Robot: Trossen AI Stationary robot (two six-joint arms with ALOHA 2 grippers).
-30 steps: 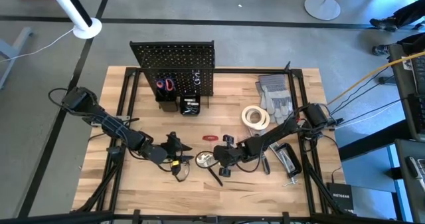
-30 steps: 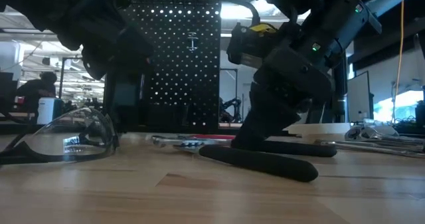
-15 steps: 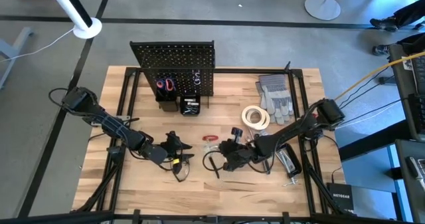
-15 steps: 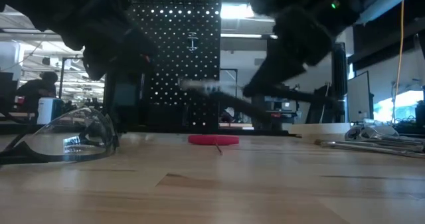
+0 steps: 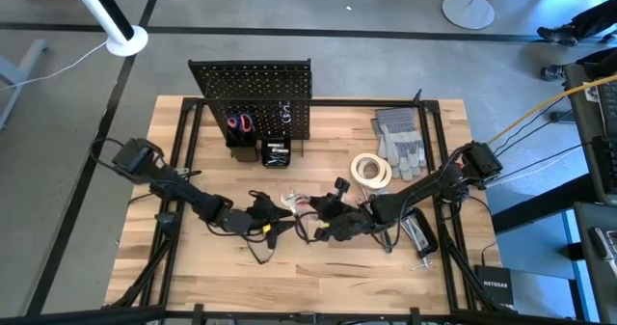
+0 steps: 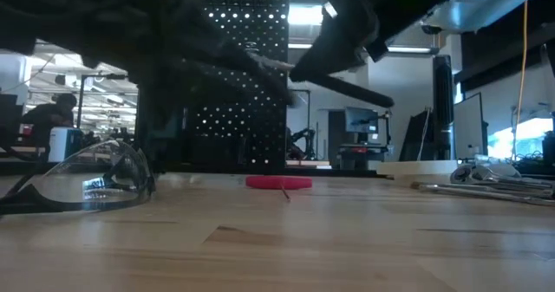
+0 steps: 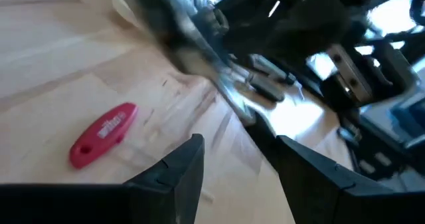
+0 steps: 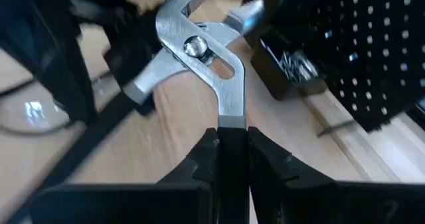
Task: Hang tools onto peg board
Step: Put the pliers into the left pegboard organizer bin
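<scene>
pale wood table [image 5: 318, 277]; right gripper [image 8: 232, 154] pinches steel pliers [image 8: 199, 58].

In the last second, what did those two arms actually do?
The right gripper, shut on the pliers, lifted them off the table and swung them toward the left gripper, which moved in, open. The red tag, safety glasses and peg board stayed put.

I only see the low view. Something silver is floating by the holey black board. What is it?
Observer: Pliers. The right hand is shut on their black handle, holding them off the table.
Operator: Where's the other hand?
Observer: The left hand is open, pointing at the pliers, near the table's middle.
Operator: Is anything on the board?
Observer: From above, a red-handled tool sits in a cup in front of the peg board.
</scene>
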